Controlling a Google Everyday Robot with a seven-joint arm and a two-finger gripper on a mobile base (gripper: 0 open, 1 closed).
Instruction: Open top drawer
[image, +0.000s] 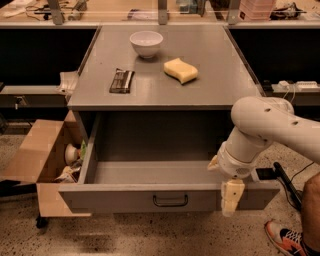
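Observation:
The top drawer (125, 197) is a wide grey metal drawer under the grey cabinet top. It stands pulled far out toward me, and its inside looks bare. A small dark loop handle (170, 201) sits at the centre of its front. My gripper (231, 199) hangs from the white arm at the right end of the drawer front, to the right of the handle and apart from it. Its cream-coloured fingers (232, 196) point down over the front edge.
On the cabinet top (220, 90) stand a white bowl (146, 43), a yellow sponge (181, 70) and a dark flat packet (122, 80). An open cardboard box (42, 155) with items stands left of the drawer. A person's shoe (287, 239) is at the bottom right.

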